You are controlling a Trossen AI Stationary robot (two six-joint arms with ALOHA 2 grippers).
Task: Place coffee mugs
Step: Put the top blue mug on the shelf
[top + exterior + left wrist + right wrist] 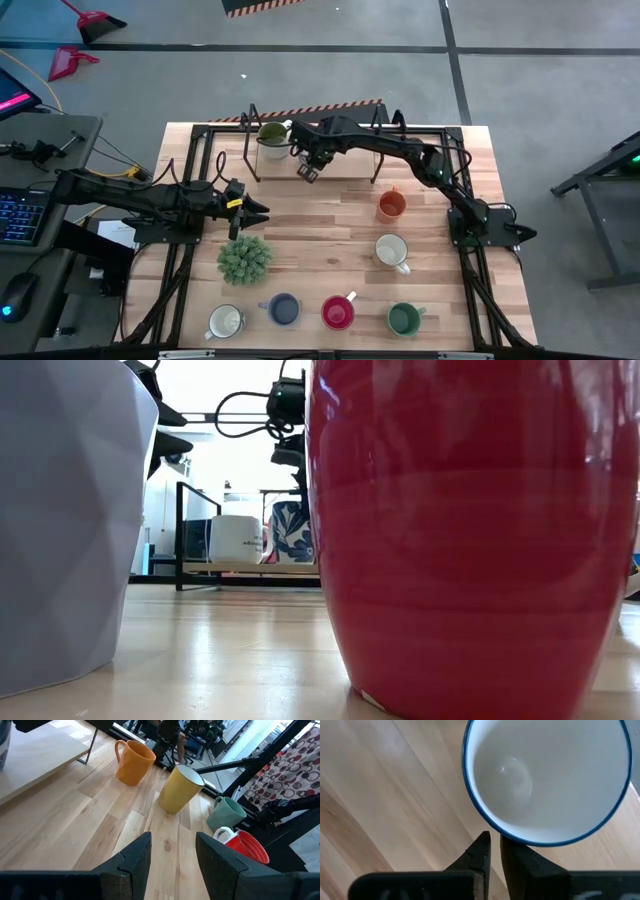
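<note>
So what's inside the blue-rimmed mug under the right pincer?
Nothing visible: the blue-rimmed mug shows a bare white interior down to its bottom. The right pincer, fingers nearly together, hangs at its rim and covers only a sliver of the edge, not the inside.

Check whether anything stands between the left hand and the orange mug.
Nothing visible does: only bare table lies between the left hand and the orange mug. The plant sits off to one side.

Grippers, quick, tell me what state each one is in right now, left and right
Left gripper: open, holding nothing, hovering over the table beside the plant.
Right gripper: shut on the blue-rimmed white mug on the shelf.
</note>
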